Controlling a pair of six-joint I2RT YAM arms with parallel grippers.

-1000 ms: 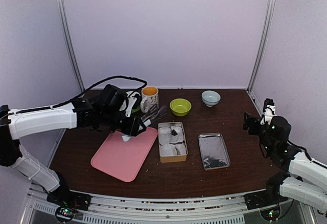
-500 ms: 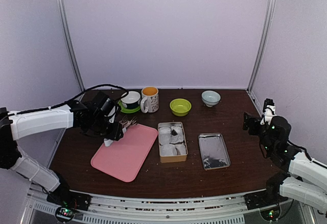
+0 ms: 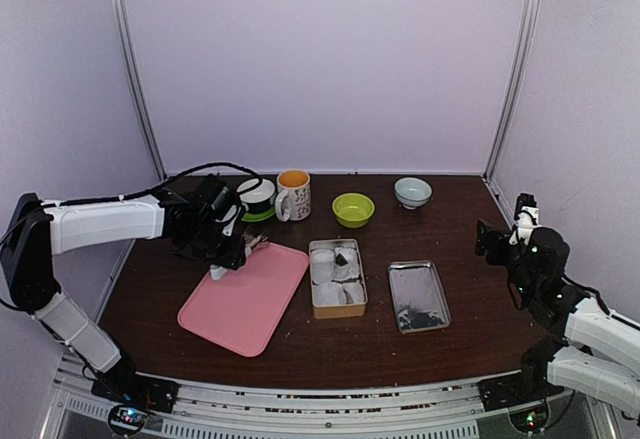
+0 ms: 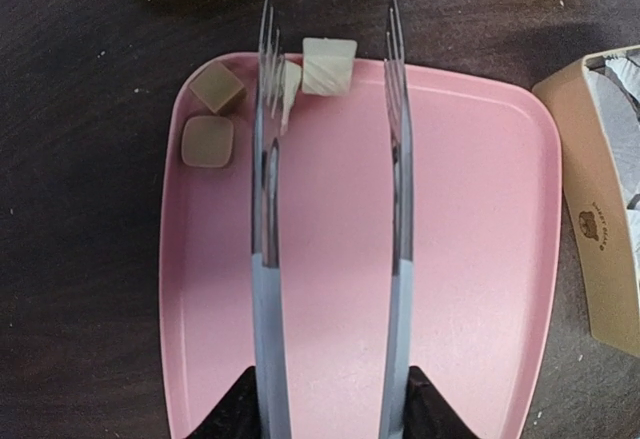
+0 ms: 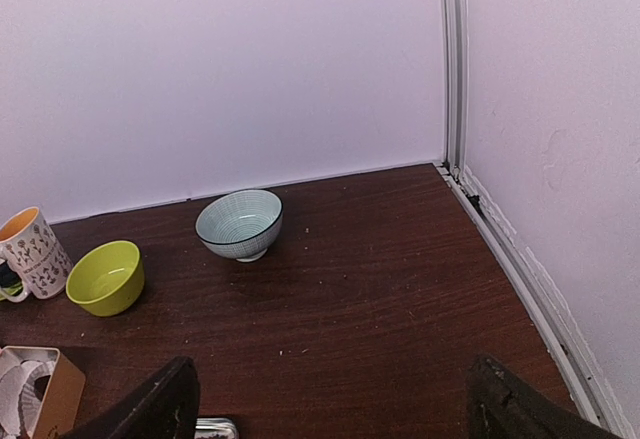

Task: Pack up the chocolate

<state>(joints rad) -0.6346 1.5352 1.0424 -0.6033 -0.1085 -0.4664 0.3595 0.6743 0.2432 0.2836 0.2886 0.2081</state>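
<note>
Several chocolate lumps lie at the far end of the pink tray (image 4: 470, 259): a whitish one (image 4: 329, 65), two brown ones (image 4: 218, 87) (image 4: 208, 141), and a pale one (image 4: 291, 81) partly behind a tong tip. My left gripper (image 4: 330, 399) is shut on the tongs (image 4: 262, 259). The tong tips are spread apart and empty, and the whitish lump lies between them. In the top view the left gripper (image 3: 228, 247) hovers over the tray's far left corner (image 3: 240, 304). The bear-printed tin (image 3: 337, 277) holds paper cups and a dark lump. My right gripper (image 5: 330, 409) is open and empty at the right side.
The tin's metal lid (image 3: 418, 296) lies right of the tin. At the back stand a cup on a green saucer (image 3: 256, 199), a patterned mug (image 3: 293, 194), a green bowl (image 3: 353, 209) and a blue-white bowl (image 3: 412, 192). Walls close three sides.
My left arm has swung left from beside the tin to the tray's far left corner, carrying the tongs. The right arm has not moved.
</note>
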